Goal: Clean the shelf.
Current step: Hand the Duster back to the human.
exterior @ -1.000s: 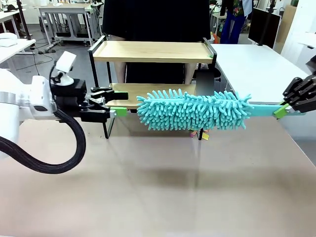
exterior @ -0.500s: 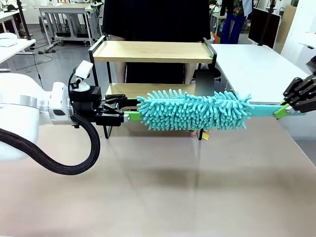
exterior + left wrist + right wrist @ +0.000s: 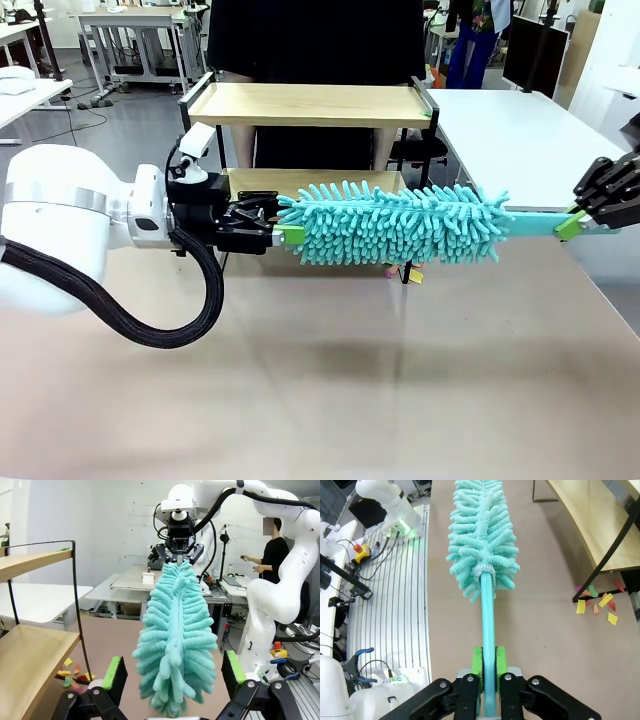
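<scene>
The shelf (image 3: pixel 310 104) stands at the table's far side, two wooden boards in a black frame. A fluffy teal duster (image 3: pixel 395 222) hangs level in front of its lower board (image 3: pixel 250 181). My right gripper (image 3: pixel 573 224) is shut on the duster's teal handle (image 3: pixel 488 625), seen close up in the right wrist view (image 3: pixel 488 670). My left gripper (image 3: pixel 285 231) is open at the duster's free end. In the left wrist view its green pads (image 3: pixel 113 677) flank the duster head (image 3: pixel 175 635), with a gap on each side. The shelf boards (image 3: pixel 30 655) lie to the left there.
A person in dark clothes (image 3: pixel 310 40) stands behind the shelf. Small coloured paper scraps (image 3: pixel 597 602) lie on the brown table by the shelf's foot (image 3: pixel 408 273). A white table (image 3: pixel 520 130) adjoins at the right. The near half of the table (image 3: pixel 320 400) is bare.
My left arm has moved right, bringing its open fingers from beside the shelf's left leg up to the duster's free end. The right gripper and the duster have stayed put.
</scene>
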You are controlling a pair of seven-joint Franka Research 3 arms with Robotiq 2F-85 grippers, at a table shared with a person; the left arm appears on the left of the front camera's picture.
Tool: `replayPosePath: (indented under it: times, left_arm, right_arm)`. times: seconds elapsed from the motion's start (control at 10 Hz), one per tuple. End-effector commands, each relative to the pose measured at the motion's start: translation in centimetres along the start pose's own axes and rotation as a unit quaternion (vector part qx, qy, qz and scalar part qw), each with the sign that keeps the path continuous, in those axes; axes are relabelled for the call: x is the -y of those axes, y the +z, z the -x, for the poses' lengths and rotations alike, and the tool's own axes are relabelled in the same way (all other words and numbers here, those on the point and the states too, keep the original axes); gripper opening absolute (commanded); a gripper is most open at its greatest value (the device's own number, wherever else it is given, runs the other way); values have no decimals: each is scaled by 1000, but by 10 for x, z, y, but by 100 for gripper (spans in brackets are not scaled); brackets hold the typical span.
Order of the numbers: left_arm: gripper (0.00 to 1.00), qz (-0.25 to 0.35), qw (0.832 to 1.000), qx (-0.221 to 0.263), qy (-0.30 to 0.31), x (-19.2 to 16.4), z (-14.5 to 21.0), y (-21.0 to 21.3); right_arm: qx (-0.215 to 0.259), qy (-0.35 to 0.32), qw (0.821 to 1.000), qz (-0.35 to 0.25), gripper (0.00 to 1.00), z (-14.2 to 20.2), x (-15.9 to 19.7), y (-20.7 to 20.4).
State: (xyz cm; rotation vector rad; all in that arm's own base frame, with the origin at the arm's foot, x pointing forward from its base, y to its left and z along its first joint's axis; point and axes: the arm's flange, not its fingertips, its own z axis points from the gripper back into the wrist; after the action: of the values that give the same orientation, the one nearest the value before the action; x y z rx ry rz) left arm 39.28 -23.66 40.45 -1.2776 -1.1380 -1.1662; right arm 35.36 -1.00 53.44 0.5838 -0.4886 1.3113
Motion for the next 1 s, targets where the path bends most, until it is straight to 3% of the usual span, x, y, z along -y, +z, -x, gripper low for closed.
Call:
replayPosePath:
  times: [0.0,0.6,0.7,0.8,0.9]
  left_arm:
    - [100,24,1000,3,-11,-5,4,-10]
    - [100,40,999,12,1,-6,11,-27]
    - [41,41,999,11,0,-5,11,-27]
    - [41,44,999,14,1,-4,9,-27]
    - [0,50,999,18,2,-4,10,-26]
  right_arm:
    - [17,10,1000,-2,13,-1,0,1]
    - [17,10,1000,-2,13,-1,0,1]
    - [17,10,1000,-2,13,-1,0,1]
    - [17,10,1000,-2,13,-1,0,1]
    - [17,10,1000,-2,13,-1,0,1]
